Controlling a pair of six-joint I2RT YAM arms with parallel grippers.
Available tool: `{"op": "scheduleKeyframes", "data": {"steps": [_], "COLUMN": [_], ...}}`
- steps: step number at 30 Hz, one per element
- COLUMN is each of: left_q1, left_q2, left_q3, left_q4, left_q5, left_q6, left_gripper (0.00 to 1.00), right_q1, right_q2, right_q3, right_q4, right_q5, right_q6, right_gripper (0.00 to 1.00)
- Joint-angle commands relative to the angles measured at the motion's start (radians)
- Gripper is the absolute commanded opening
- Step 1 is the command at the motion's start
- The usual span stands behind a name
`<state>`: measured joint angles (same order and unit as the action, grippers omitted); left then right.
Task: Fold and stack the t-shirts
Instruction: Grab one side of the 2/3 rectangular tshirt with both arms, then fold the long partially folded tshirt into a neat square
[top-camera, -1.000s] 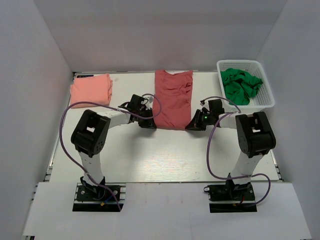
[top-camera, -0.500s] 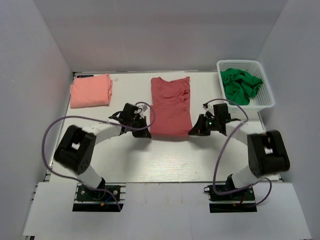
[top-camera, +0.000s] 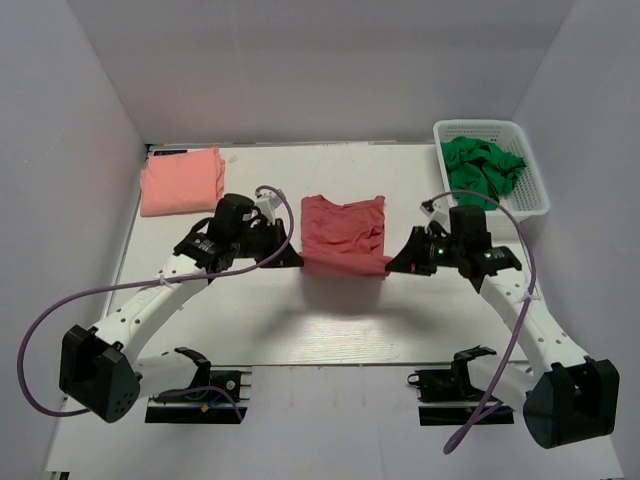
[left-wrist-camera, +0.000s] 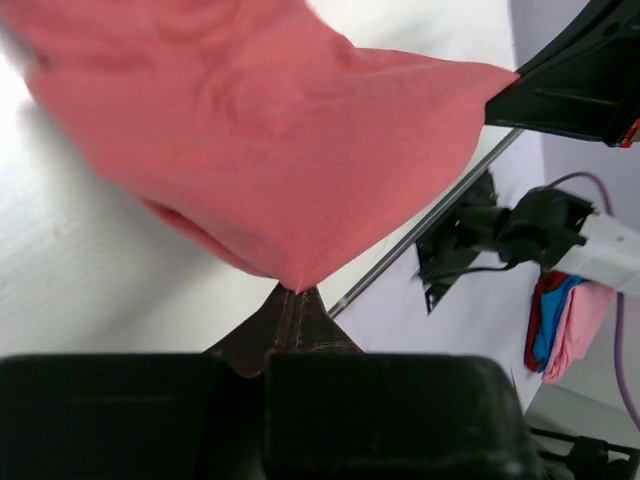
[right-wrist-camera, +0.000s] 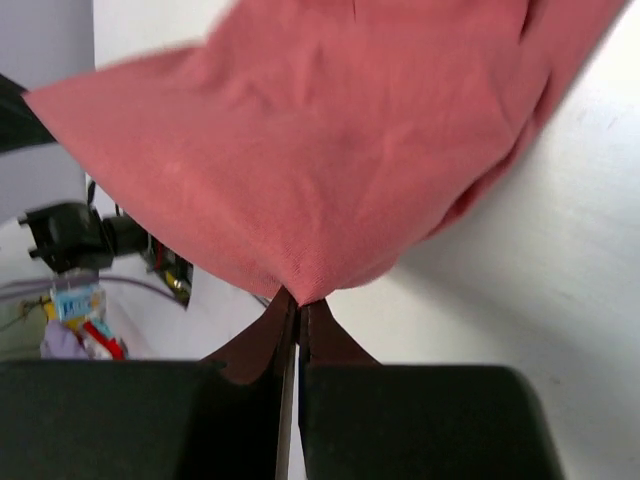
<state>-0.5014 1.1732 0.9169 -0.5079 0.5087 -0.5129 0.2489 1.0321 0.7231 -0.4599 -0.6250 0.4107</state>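
Room: open table (top-camera: 330, 320) in front of the shirt, walls (top-camera: 90, 150) close on both sides
Far right: basket (top-camera: 480, 124) of green cloth (top-camera: 482, 170)
Left gripper (top-camera: 292, 259): pinched tight on the brick-red t-shirt (top-camera: 344, 235), near-left corner
Right gripper (top-camera: 393, 266): clamped on its near-right corner
Brick-red t-shirt: mid-table, near hem up and taut, far part lying flat
Salmon-pink t-shirt (top-camera: 182, 180): folded, far-left corner

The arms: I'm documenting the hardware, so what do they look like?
The left arm and right arm have white links and blocky black joints. A purple cable loops along each. The left gripper and right gripper are black and tapered; the right shows a green light.
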Motion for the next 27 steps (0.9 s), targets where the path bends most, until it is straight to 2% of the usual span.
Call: {"op": "scheduleKeyframes", "data": {"steps": [1, 3, 5, 6, 9, 11, 15, 27], "left_q1": [0.008, 0.02, 0.031, 0.031, 0.031, 0.031, 0.04, 0.1], "left_q2": [0.008, 0.019, 0.028, 0.06, 0.112, 0.172, 0.301, 0.531], "left_q3": [0.063, 0.076, 0.092, 0.126, 0.175, 0.191, 0.298, 0.454], "left_q4": [0.04, 0.104, 0.149, 0.167, 0.209, 0.259, 0.24, 0.336], "left_q5": [0.014, -0.034, -0.079, -0.149, -0.212, -0.213, -0.231, -0.271], "left_q6": [-0.007, -0.007, -0.018, -0.018, -0.018, -0.018, -0.006, -0.015], "left_gripper": [0.0, 0.0, 0.0, 0.0, 0.0, 0.0, 0.0, 0.0], "right_q1": [-0.013, -0.014, -0.016, -0.017, -0.016, -0.02, -0.026, -0.075], "right_q2": [0.012, 0.042, 0.083, 0.118, 0.196, 0.253, 0.313, 0.554], "right_q3": [0.154, 0.209, 0.24, 0.286, 0.337, 0.36, 0.432, 0.608], "right_q4": [-0.019, 0.024, 0.049, 0.081, 0.118, 0.139, 0.161, 0.217], "right_q5": [0.086, 0.195, 0.234, 0.238, 0.206, 0.2, 0.214, 0.202], "right_q6": [0.023, 0.063, 0.076, 0.086, 0.108, 0.123, 0.132, 0.119], "right_gripper": [0.0, 0.0, 0.0, 0.0, 0.0, 0.0, 0.0, 0.0]}}
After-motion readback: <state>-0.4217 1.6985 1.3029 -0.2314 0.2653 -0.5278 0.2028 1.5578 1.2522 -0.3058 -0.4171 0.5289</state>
